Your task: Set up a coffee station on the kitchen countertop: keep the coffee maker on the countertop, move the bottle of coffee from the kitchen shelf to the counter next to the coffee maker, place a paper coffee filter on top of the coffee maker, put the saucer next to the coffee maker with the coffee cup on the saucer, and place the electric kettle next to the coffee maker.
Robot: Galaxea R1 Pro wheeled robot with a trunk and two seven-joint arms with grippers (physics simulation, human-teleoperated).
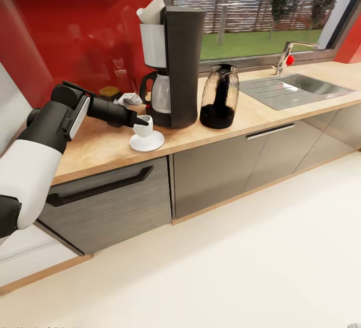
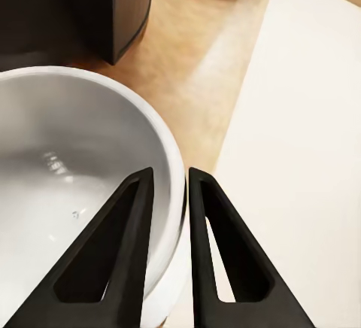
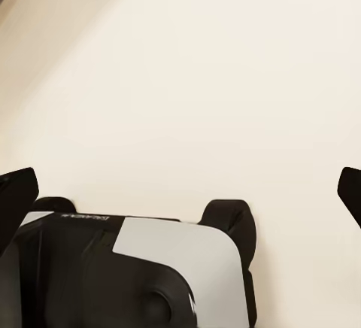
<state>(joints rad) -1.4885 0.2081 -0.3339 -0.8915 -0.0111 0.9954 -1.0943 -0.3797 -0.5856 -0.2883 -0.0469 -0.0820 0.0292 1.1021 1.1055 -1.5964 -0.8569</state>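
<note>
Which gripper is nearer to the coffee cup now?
Left. The left gripper is clamped on the coffee cup rim above the saucer. The right gripper faces the floor, fingers wide apart.

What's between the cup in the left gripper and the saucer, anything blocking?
Nothing visible. The left gripper pinches the coffee cup by its rim, directly over the saucer. The coffee maker stands behind, beside the saucer, not between them.

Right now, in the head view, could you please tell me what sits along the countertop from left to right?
Left arm → coffee cup on saucer → coffee maker → electric kettle → sink.
</note>
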